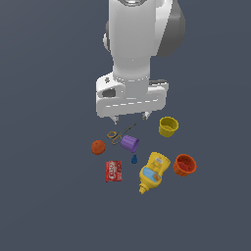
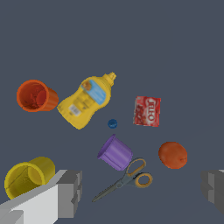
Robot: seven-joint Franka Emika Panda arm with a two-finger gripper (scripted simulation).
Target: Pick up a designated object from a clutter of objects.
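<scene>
Hovering above the worktop (image 1: pixel 44 196), the hand (image 1: pixel 131 117) holds nothing, its fingers (image 2: pixel 68 192) spread wide. The orange ball (image 1: pixel 98 147) lies below it and off toward the exterior view's left, untouched, apart from the rest. Scissors (image 1: pixel 119 134) and a tipped purple cup (image 1: pixel 130 143) sit almost under the hand. Farther out lie a tiny blue piece (image 1: pixel 134 159), red packet (image 1: pixel 113 171) and mustard bottle (image 1: pixel 153 171); the yellow cup (image 1: pixel 168 126) and orange-red cup (image 1: pixel 185 165) stand toward the exterior view's right.
</scene>
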